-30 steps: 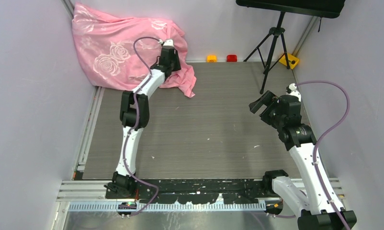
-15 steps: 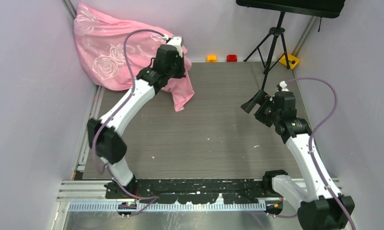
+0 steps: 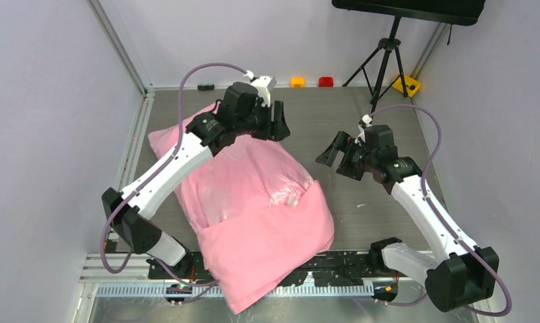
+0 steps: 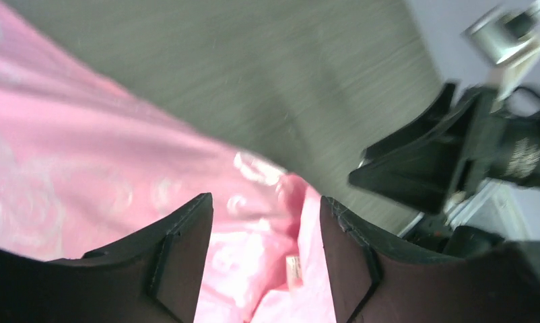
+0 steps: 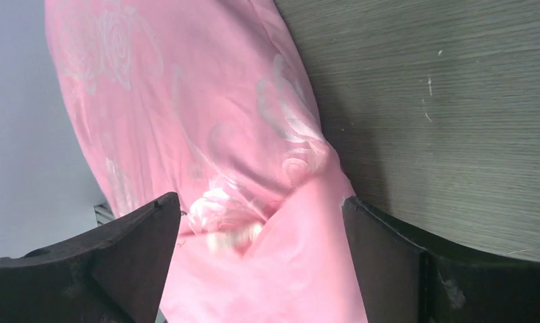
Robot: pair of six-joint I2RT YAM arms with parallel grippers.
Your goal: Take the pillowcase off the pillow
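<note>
Pink pillowcase (image 3: 254,202) across table (image 3: 321,108) | left gripper (image 3: 279,126) agape, seemingly empty | right gripper (image 3: 329,151) agape

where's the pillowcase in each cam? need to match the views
Top external: pillowcase runs from centre-left down towards the bottom edge.
Left wrist: pillowcase fills the lower left.
Right wrist: pillowcase covers the left half.
Shared landmark: the flap fold beside a pale shiny patch.
</note>
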